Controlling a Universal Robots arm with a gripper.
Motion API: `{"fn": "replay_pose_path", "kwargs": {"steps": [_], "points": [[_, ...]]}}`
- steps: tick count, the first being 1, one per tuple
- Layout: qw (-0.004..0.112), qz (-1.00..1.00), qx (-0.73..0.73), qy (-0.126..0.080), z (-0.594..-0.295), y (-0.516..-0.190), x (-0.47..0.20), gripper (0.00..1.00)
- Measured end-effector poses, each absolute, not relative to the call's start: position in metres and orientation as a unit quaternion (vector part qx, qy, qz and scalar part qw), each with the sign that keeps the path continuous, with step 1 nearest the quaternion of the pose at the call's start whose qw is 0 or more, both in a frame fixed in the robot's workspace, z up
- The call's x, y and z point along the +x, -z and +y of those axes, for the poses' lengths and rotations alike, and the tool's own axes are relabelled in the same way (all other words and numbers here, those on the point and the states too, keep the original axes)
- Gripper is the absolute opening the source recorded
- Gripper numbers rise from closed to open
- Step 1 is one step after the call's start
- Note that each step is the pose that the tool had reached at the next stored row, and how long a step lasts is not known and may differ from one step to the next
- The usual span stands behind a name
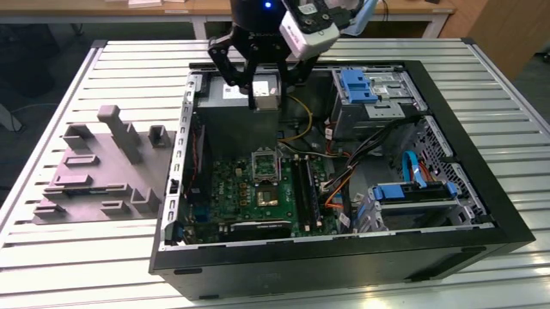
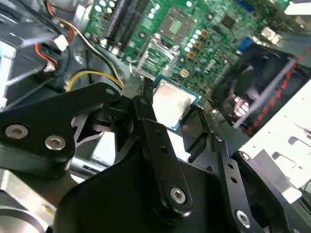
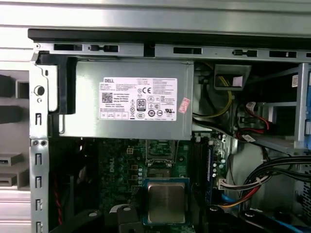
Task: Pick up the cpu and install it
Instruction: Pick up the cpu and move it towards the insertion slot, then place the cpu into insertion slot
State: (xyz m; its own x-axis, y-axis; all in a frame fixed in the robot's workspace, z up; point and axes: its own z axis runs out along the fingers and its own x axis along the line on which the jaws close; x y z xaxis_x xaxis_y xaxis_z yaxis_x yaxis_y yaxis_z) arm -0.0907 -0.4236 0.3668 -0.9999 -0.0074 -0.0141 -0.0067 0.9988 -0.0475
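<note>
Black gripper hangs over the open computer case, its fingers pinching the edges of the cpu, which is held flat in the air with its silvery top showing in both wrist views. Inside the case lie the green motherboard and its silver-framed socket, near the big grey box with a white label. The grey moulded tray sits outside the case on the slatted table.

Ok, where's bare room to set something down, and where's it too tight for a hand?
Bare table slats lie between the grey tray and the table's near edge, and along the exterior view's right of the case. Crowded: cables inside the case, with the gripper holding the cpu above.
</note>
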Motion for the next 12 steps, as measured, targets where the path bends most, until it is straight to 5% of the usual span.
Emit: {"fn": "replay_pose_path", "kwargs": {"steps": [12], "points": [[0.007,1.0,-0.001,0.024,-0.424,-0.365,-0.076,0.47]]}}
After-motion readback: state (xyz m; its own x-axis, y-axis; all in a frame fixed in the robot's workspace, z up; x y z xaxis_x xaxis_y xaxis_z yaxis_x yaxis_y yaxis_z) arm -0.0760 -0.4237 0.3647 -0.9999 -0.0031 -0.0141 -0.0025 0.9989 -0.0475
